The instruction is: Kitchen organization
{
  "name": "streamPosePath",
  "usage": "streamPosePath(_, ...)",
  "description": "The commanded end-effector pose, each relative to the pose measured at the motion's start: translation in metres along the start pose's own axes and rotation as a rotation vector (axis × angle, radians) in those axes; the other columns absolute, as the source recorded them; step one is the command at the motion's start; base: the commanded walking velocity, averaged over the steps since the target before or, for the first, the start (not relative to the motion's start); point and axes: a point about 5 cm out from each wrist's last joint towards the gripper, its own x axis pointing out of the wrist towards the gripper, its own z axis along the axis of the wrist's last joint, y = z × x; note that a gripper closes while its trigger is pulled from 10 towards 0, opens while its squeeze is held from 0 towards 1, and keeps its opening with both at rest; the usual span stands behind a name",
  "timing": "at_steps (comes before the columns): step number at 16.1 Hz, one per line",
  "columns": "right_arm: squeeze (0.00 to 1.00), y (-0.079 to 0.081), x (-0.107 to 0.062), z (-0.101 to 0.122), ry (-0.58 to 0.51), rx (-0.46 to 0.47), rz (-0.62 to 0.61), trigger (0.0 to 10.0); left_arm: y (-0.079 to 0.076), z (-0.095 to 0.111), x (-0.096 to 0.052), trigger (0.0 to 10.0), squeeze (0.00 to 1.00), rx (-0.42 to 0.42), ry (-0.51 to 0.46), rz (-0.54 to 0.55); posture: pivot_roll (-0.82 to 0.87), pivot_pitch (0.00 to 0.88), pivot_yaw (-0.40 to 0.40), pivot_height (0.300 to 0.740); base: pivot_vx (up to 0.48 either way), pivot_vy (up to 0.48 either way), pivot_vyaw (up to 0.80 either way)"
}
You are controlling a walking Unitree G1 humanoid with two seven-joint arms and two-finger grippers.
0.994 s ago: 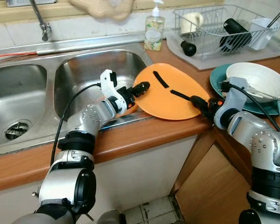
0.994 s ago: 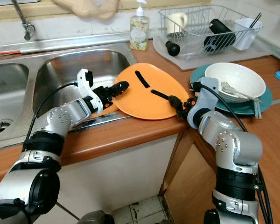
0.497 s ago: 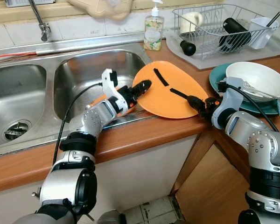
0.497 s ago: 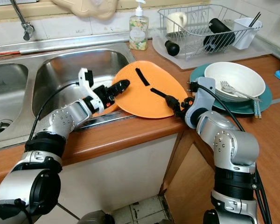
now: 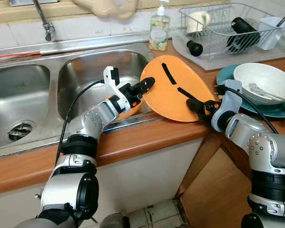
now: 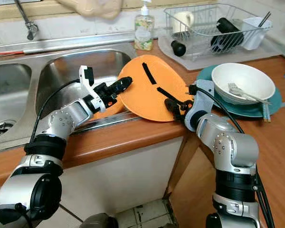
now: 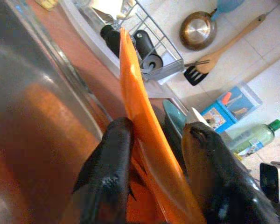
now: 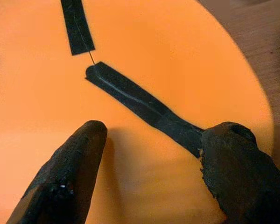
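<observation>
An orange plate (image 5: 173,92) with two black tape strips stands tilted at the corner of the right sink basin (image 5: 85,78). Its left edge is raised and its lower right edge stays near the wooden counter (image 5: 147,135). My left gripper (image 5: 147,84) is shut on the plate's left rim; the left wrist view shows the plate's edge (image 7: 140,116) pinched between both fingers. My right gripper (image 5: 192,104) is at the plate's lower right. It is open, with its fingertips (image 8: 70,172) spread over the plate's face (image 8: 144,46).
A white bowl (image 5: 263,80) with a fork sits on a teal plate (image 5: 228,73) right of my right arm. Behind are a dish rack (image 5: 228,28) with cups, a soap bottle (image 5: 159,31) and the tap (image 5: 45,23). A second basin (image 5: 16,102) lies at left.
The orange plate has tipped up more steeply, with its left edge lifted by my left gripper. My right gripper has shifted slightly left along the plate's lower right.
</observation>
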Motion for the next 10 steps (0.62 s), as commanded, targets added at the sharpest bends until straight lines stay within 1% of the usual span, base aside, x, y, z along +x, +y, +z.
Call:
streamPosePath(1, 0.00, 0.003, 0.002, 0.004, -0.003, -0.015, 0.017, 10.0, 0.002, 0.003, -0.001, 0.0, 0.00, 0.012, -0.010, 0.028, -0.03, 0.000, 0.072, 0.716, 0.000, 0.000, 0.00)
streamPosePath(3, 0.00, 0.005, 0.000, 0.008, -0.015, -0.032, 0.025, 10.0, 0.005, 0.006, -0.002, 0.0, 0.00, 0.030, -0.022, 0.064, -0.03, 0.000, 0.072, 0.716, 0.000, 0.000, 0.00)
streamPosePath(4, 0.00, 0.007, -0.003, 0.015, -0.039, -0.054, 0.042, 10.0, 0.007, 0.012, -0.004, 0.0, 0.00, 0.055, -0.045, 0.083, -0.04, 0.000, 0.071, 0.716, 0.000, 0.000, 0.00)
streamPosePath(6, 0.00, 0.010, -0.006, 0.022, -0.057, -0.082, 0.065, 10.0, 0.008, 0.015, -0.007, 0.0, 0.00, 0.070, -0.042, 0.096, -0.04, 0.000, 0.071, 0.716, 0.000, 0.000, 0.00)
streamPosePath(8, 0.00, 0.012, -0.008, 0.024, -0.059, -0.105, 0.086, 10.0, 0.007, 0.012, -0.008, 0.0, 0.00, 0.075, -0.018, 0.090, -0.04, 0.000, 0.071, 0.716, 0.000, 0.000, 0.00)
streamPosePath(9, 0.00, 0.015, -0.009, 0.025, -0.060, -0.123, 0.101, 10.0, 0.006, 0.007, -0.006, 0.0, 0.00, 0.073, 0.003, 0.087, -0.04, 0.000, 0.071, 0.716, 0.000, 0.000, 0.00)
streamPosePath(10, 0.00, 0.015, -0.009, 0.025, -0.060, -0.127, 0.104, 10.0, 0.006, 0.006, -0.006, 0.0, 0.00, 0.074, 0.005, 0.087, -0.04, 0.000, 0.071, 0.716, 0.000, 0.000, 0.00)
